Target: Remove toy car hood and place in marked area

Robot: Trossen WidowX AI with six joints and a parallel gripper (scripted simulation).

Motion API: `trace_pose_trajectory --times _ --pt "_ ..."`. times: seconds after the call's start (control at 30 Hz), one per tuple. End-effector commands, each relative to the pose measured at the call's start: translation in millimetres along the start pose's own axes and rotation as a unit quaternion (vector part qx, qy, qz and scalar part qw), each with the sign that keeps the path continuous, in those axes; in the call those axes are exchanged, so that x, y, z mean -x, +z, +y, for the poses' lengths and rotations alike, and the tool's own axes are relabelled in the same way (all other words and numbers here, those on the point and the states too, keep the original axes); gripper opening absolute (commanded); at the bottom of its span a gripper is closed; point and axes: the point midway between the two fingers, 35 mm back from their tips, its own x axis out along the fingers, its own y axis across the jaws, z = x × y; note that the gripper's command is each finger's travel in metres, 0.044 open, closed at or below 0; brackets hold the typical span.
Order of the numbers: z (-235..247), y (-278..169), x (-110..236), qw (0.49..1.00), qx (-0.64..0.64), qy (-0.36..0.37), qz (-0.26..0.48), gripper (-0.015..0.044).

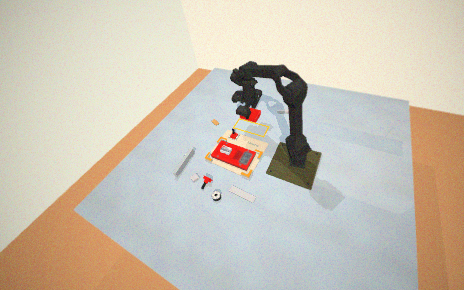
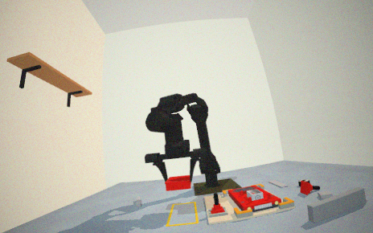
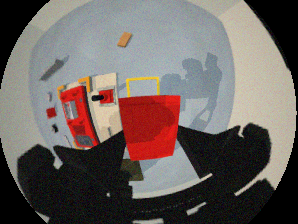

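I've got the red hood (image 2: 178, 183) clamped btwn the gripper (image 2: 177, 169) fingers, off the car and up in the air, roughly level, hanging right under the wrist. The marked area (image 2: 182, 213), a yellow-outlined rectangle on the table, lies below the gripper and a bit toward the exterior cam, w/ the hood not over its middle as far as I can tell. The toy car (image 2: 255, 197), red w/ its grey insides showing, sits on its tan board further out, beyond the rectangle's far side from the gripper.
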Motion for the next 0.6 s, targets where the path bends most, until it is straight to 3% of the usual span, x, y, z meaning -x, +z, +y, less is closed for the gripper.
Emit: trace_pose_trajectory --times 0.0,0.57 --pt "0.4 1.0 -4.3 1.000 0.002 0.002 -0.002 0.0000" --pt "0.2 1.8 -20.6 1.000 0.002 0.002 -0.002 0.0000"
